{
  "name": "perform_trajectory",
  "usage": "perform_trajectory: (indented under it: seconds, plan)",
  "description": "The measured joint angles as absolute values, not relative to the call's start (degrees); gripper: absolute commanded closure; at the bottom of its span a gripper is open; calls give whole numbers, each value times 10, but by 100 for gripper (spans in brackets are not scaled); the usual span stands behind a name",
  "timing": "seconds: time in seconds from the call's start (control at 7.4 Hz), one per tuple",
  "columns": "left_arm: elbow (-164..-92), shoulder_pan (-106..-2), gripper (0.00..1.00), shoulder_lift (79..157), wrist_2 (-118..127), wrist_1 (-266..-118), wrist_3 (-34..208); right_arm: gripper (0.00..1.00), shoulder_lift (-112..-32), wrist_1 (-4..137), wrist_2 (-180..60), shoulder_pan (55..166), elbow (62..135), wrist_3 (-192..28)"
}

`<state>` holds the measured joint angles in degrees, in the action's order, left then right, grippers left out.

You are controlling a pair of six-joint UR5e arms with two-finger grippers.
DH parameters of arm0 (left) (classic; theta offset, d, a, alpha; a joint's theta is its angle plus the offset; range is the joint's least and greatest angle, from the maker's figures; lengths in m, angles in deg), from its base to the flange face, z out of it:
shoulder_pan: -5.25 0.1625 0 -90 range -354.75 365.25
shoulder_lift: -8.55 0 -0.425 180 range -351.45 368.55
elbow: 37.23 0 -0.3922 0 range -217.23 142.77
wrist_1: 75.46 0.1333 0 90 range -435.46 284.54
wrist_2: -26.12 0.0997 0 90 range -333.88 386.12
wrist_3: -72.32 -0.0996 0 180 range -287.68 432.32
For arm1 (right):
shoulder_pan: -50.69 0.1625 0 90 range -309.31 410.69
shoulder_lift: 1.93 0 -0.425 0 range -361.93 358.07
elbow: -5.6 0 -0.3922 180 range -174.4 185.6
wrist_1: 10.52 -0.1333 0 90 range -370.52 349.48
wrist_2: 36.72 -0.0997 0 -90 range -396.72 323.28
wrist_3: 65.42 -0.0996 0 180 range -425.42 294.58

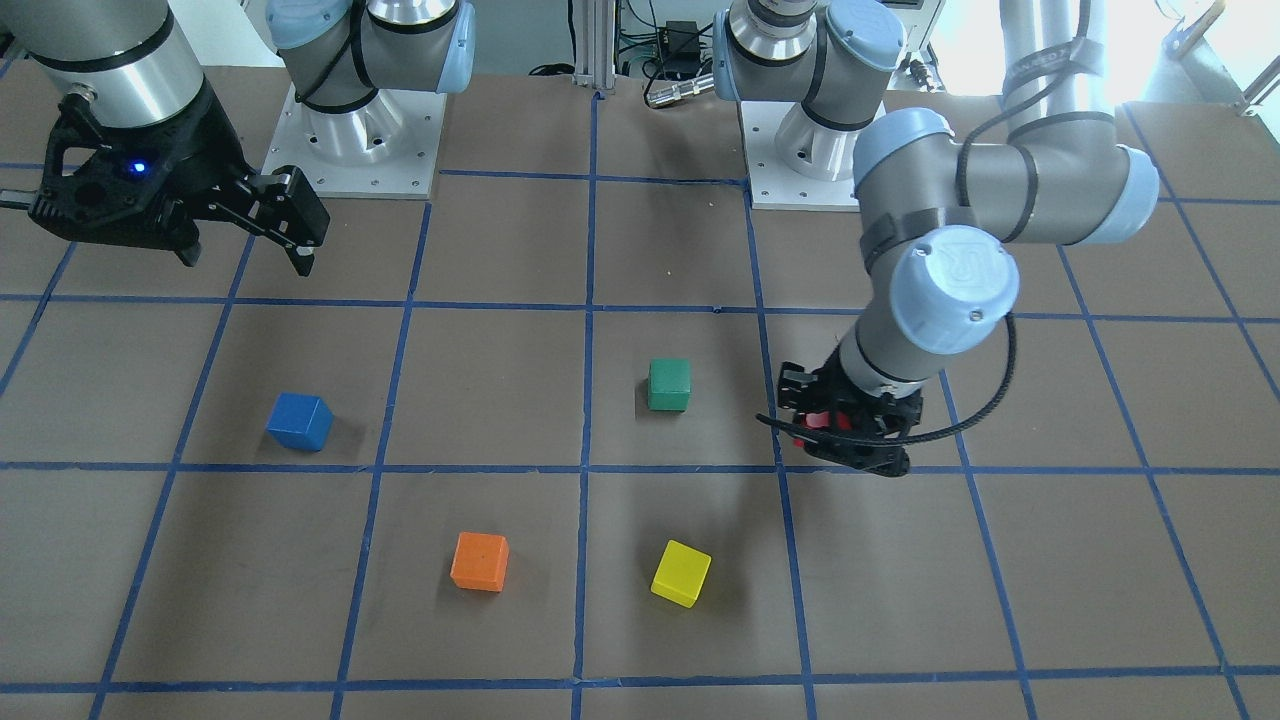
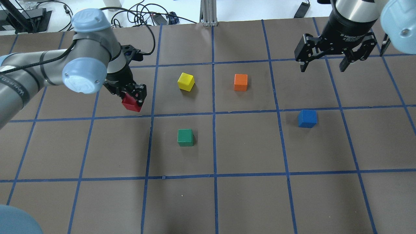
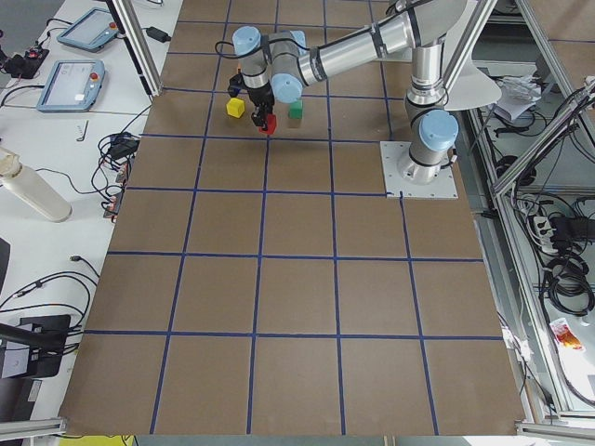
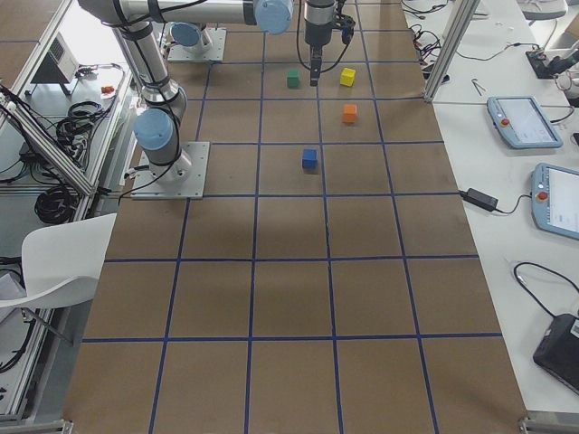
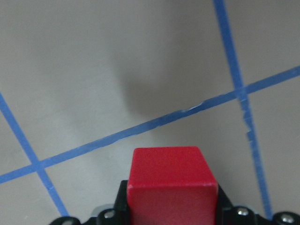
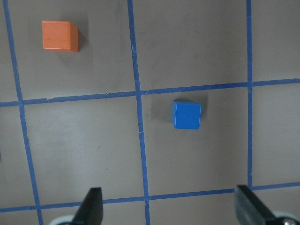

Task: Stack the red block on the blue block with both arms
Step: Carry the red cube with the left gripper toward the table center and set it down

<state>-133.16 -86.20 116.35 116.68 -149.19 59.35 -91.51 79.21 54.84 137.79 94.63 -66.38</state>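
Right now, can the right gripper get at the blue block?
Probably yes: the right gripper hangs open and empty, and the blue block sits alone in its square, with the orange block well clear.

The red block (image 2: pixel 131 104), a small matte cube, is gripped in the left hand (image 2: pixel 134 97) left of centre in the overhead view and held well off the surface (image 2: pixel 247 146). The blue block (image 2: pixel 307 118), a like cube, lies flat right of centre, below the raised right hand (image 2: pixel 323 68), which is spread wide.
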Motion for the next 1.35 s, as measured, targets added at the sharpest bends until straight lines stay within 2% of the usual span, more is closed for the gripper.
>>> perform_trajectory:
  seconds: [0.41, 0.68, 1.35]
  plan:
    - [-1288, -1008, 80, 1197, 1096, -1499, 814, 0, -915, 792, 547, 1377, 946, -663]
    - [-1269, -1081, 76, 1230, 1080, -1486, 904, 0, -915, 792, 548, 1375, 946, -655]
    - [-1242, -1152, 74, 1308, 1074, -1456, 974, 0, -915, 788, 549, 1374, 945, -646]
